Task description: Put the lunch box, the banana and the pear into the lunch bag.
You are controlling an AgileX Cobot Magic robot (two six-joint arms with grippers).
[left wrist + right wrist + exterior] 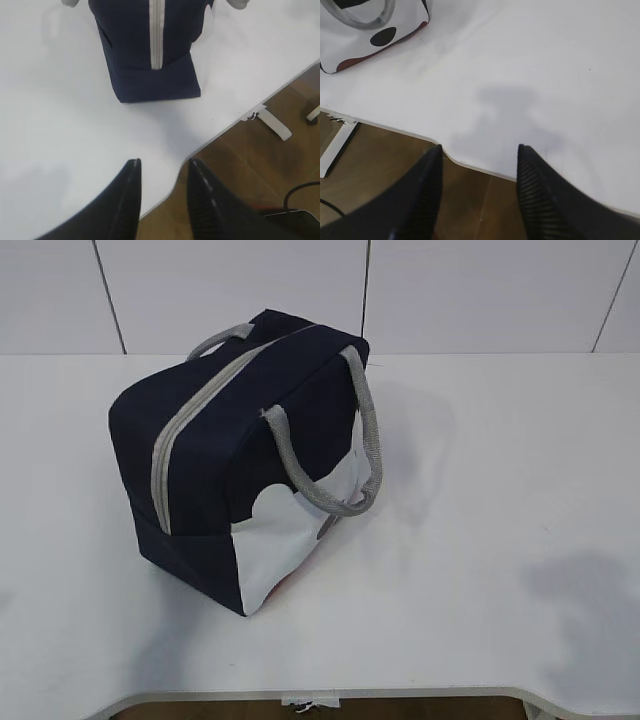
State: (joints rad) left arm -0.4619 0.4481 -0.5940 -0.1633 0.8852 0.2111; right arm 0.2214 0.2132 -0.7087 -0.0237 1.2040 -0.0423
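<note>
One lunch bag (240,455) alone on the white table (500,540), zipper (195,425) closed.

Both claws hang released and empty near the table's front edge, well apart from the bag: the left gripper (162,167) faces the bag's zippered end, the right gripper (480,152) sits off its white spotted side. Grey handles (345,440) flop out at the bag's sides. Wooden floor (380,150) shows below. No lunch box, banana or pear is visible.
</note>
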